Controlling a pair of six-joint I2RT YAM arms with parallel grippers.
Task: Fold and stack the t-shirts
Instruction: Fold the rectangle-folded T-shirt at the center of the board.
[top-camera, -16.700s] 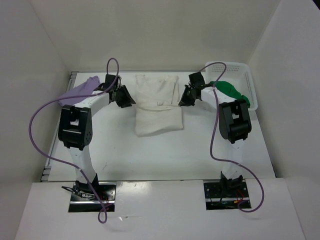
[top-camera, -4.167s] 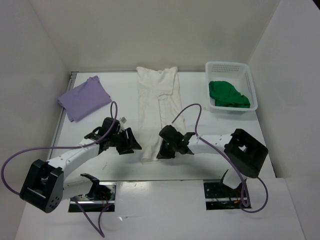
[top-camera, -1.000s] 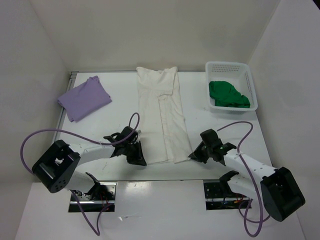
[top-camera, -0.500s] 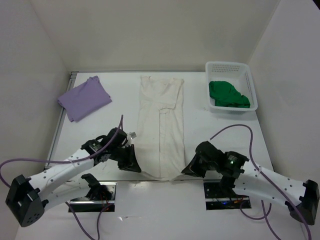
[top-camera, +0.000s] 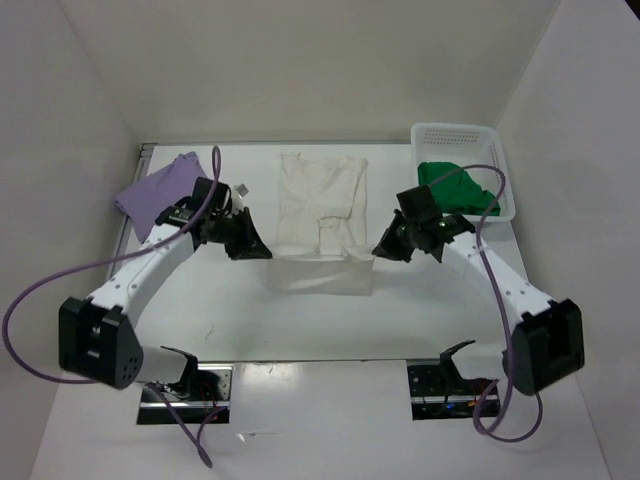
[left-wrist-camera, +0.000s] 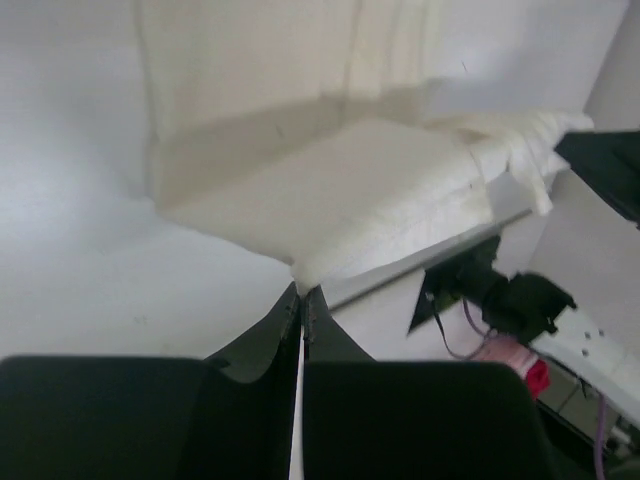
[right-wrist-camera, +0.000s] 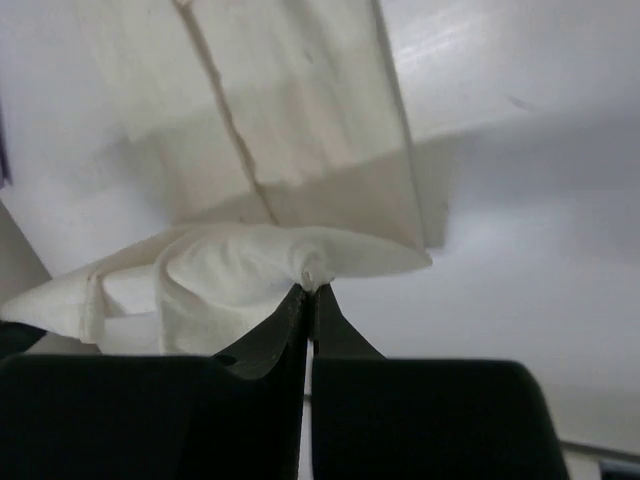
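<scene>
The white t-shirt (top-camera: 320, 190) lies in the middle of the table, its near part lifted and doubled back over itself. My left gripper (top-camera: 262, 250) is shut on the lifted hem's left corner. My right gripper (top-camera: 381, 248) is shut on the right corner. In the left wrist view the closed fingertips (left-wrist-camera: 302, 292) pinch a white cloth (left-wrist-camera: 330, 190) corner. The right wrist view shows that gripper (right-wrist-camera: 310, 288) pinching a bunched tip of the shirt (right-wrist-camera: 290, 130). The lavender t-shirt (top-camera: 158, 195) lies at the far left, partly behind my left arm. The green t-shirt (top-camera: 457, 187) sits in the basket.
The white perforated basket (top-camera: 455, 130) stands at the far right corner, close to my right arm. White walls enclose the table on three sides. Purple cables trail from both arms over the near half of the table.
Both grippers have closed on the white shirt's near hem and carried it from the table's near edge toward the far side, doubling the shirt over itself.
</scene>
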